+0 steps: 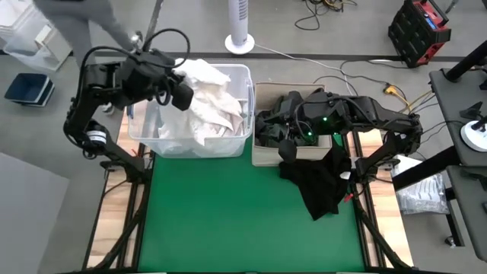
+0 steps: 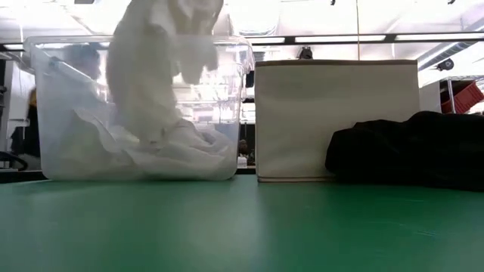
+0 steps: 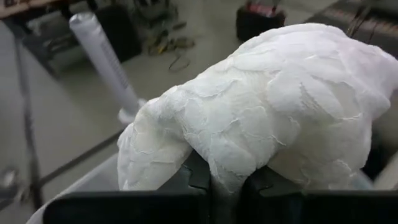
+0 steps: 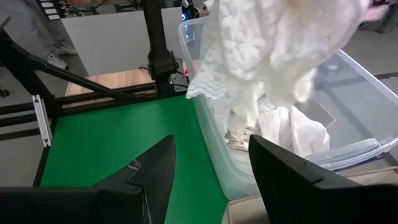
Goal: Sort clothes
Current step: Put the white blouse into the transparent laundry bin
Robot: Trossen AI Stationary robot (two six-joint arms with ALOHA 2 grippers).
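My left gripper (image 1: 185, 91) hangs over the clear plastic bin (image 1: 245, 76) at the table's far left, shut on a white lace garment (image 3: 267, 106). The garment hangs down into the bin (image 2: 53, 113) onto other white clothes (image 2: 174, 151). My right gripper (image 4: 211, 168) stands open over the beige bin (image 2: 333, 121) of dark clothes (image 1: 285, 114) with nothing between its fingers. A black garment (image 1: 323, 179) lies against that bin's near right corner on the green mat (image 1: 228, 221). My left gripper pinches a bunched fold of the white lace garment (image 3: 227, 171) between its two fingers (image 3: 193, 180); how many layers I cannot tell. The garment bulges out past the fingers and hangs slack below them, with its lower end (image 2: 162, 140) on the white clothes in the clear bin.
The two bins stand side by side at the mat's far edge. The mat's near half is bare green. A person in grey (image 1: 76, 23) stands beyond the table's far left corner. A white tower fan (image 1: 240, 30) and cables lie on the floor behind.
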